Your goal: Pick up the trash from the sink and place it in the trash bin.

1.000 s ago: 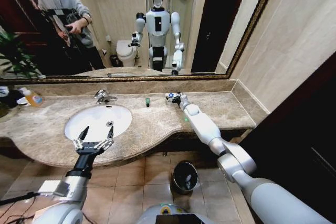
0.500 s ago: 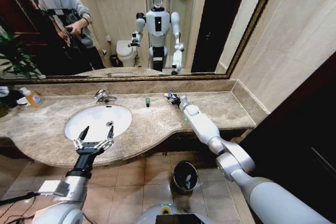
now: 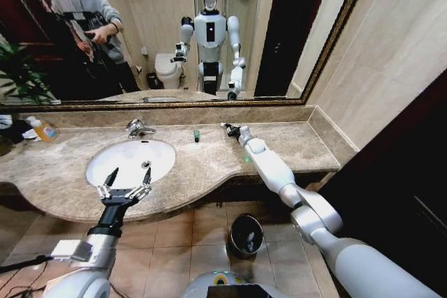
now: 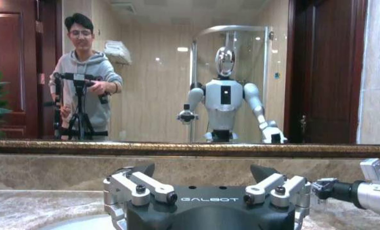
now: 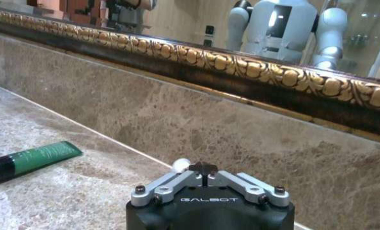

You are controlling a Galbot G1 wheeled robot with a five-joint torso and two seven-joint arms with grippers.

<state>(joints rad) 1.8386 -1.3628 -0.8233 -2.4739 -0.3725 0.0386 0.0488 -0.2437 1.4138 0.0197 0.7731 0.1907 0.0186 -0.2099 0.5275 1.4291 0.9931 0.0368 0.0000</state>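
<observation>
- The right gripper [image 3: 228, 129] reaches to the far side of the counter [image 3: 293, 146], close to the marble backsplash below the mirror [image 3: 174, 33].
- In the right wrist view its jaws are pressed together around a small white piece [image 5: 180, 164], of which just the tip shows between the fingers.
- A green tube [image 3: 196, 135] with a black cap lies flat on the counter, just left of the right gripper and right of the faucet [image 3: 136, 128]; it shows closer in the right wrist view [image 5: 31, 160].
- The left gripper [image 3: 126, 184] hovers over the near rim of the sink [image 3: 130, 160], its jaws spread wide and holding nothing.
- The bin [image 3: 246, 235] stands on the tiled floor below the counter edge, under the right arm.
- An orange soap bottle [image 3: 43, 129] stands at the far left of the counter.
</observation>
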